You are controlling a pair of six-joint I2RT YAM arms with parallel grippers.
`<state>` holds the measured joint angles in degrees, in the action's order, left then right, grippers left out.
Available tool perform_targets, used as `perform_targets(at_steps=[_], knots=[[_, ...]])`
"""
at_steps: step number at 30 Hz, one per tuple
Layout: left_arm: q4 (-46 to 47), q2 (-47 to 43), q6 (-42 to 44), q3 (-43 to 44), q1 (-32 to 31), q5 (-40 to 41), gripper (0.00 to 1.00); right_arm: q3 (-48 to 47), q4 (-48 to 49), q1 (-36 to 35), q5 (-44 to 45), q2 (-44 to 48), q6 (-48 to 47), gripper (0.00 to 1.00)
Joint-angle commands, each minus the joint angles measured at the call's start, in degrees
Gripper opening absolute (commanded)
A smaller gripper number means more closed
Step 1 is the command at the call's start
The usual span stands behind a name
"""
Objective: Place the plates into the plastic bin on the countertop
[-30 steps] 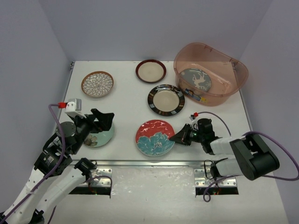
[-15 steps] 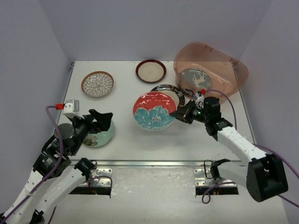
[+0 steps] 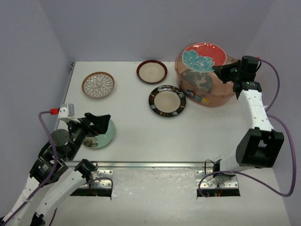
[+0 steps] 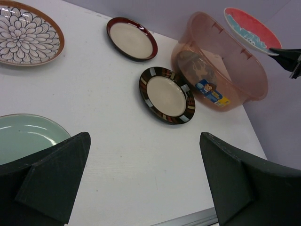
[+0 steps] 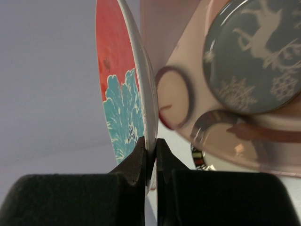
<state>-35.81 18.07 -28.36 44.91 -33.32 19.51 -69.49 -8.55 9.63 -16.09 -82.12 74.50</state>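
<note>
Currently, at the near left, the left tool is hovering with its fingers spread wide, gripping nothing. It is hanging over the mint green plate, which is lying flat on the white worktop and is partly hidden beneath it.

Further back on the left, the brown-white floral plate is resting flat, well apart from the mint one.

Moving right, the dark-red rimmed cream plate is sitting near the far edge. The black-striped cream plate is lying nearer the arms, just beside the bin's left wall; whether it is touching the wall, I cannot tell.

At the far right, the plastic bin is standing upright on the worktop with its small label facing the arms. The grey deer plate is lying inside, on the bin's floor.

Above the bin, the red-blue flower plate is hanging in the air, tilted, with its painted face showing to the top camera.

The right tool is reaching in from the right, its fingers pressed together on that plate's rim. The right wrist view is showing the rim pinched edge-on between the two pads.
</note>
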Motion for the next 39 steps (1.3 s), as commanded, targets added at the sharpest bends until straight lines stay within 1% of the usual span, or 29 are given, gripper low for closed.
perform_targets(at_steps=[1,5,7,10,15,19,21,29,32,33,34,36,39], knots=[[2.0,-0.3,-0.2,0.1,-0.6,0.6,1.0,-11.0,0.2,-0.7,7.0,-5.6,-1.4,0.0],[1.9,-0.7,-0.4,0.1,-0.8,0.8,1.0,-12.1,1.7,-0.6,15.1,-9.9,-4.8,0.0],[1.9,-1.1,-0.4,0.1,-0.9,0.8,1.0,-14.4,0.1,-0.7,16.0,-12.0,-8.6,0.0],[1.9,-1.9,-0.5,0.0,-1.3,1.0,1.0,-16.7,-1.2,-0.7,17.3,-15.4,-11.3,0.0],[2.1,-1.9,-0.6,-0.2,-1.4,1.3,1.0,-16.2,-0.6,-1.4,17.2,-18.1,-13.5,0.0],[2.0,-1.6,-0.6,-0.1,-1.4,1.3,1.0,-21.6,-3.3,-2.2,15.6,-23.3,-17.4,0.0],[1.9,-1.7,-0.6,-0.1,-1.5,1.5,1.0,-23.3,-4.3,-2.6,13.5,-26.2,-18.4,0.0],[1.6,-2.3,-0.9,-0.1,-1.5,2.1,1.0,-20.6,-3.7,-3.2,11.1,-29.7,-17.9,0.0],[1.6,-2.3,-0.9,0.0,-1.5,2.1,1.0,-20.1,-5.0,-3.3,11.0,-30.5,-17.8,0.14],[1.6,-2.4,-0.9,0.0,-1.5,2.1,1.0,-19.6,-5.3,-3.4,11.6,-30.4,-18.0,0.24],[1.6,-2.4,-0.9,0.1,-1.5,2.1,1.0,-19.0,-5.8,-3.5,12.6,-30.2,-18.2,0.39],[1.6,-2.5,-0.9,0.1,-1.5,2.0,1.0,-18.7,-6.9,-3.6,13.0,-30.5,-18.6,0.45],[1.6,-2.8,-0.9,0.0,-1.6,2.1,1.0,-21.1,-11.1,-3.6,11.6,-33.7,-19.8,0.47]])
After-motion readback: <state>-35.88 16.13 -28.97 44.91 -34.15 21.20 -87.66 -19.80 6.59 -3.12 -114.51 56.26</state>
